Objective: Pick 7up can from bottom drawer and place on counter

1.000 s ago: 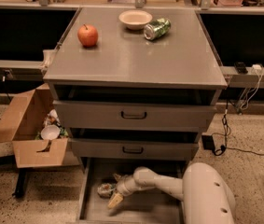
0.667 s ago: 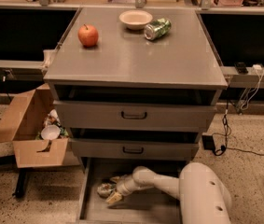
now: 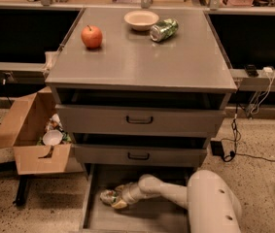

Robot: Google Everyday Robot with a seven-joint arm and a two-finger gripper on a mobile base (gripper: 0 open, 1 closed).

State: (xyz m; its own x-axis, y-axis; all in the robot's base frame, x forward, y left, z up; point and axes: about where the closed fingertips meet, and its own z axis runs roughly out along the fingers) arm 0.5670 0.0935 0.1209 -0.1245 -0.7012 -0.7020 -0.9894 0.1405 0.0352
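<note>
The bottom drawer is pulled open at floor level, with a bare grey floor. The 7up can lies at its left side, pale with a silver end. My gripper reaches down into the drawer from the right on its white arm, and its tan fingers are around the can. The counter is the grey cabinet top above.
On the counter are a red apple, a cream bowl and a shiny green can lying on its side. Two closed drawers with black handles sit above. An open cardboard box stands on the floor at left. Cables hang at right.
My gripper has stayed at the can and its fingers have come round it. The can has stayed in place.
</note>
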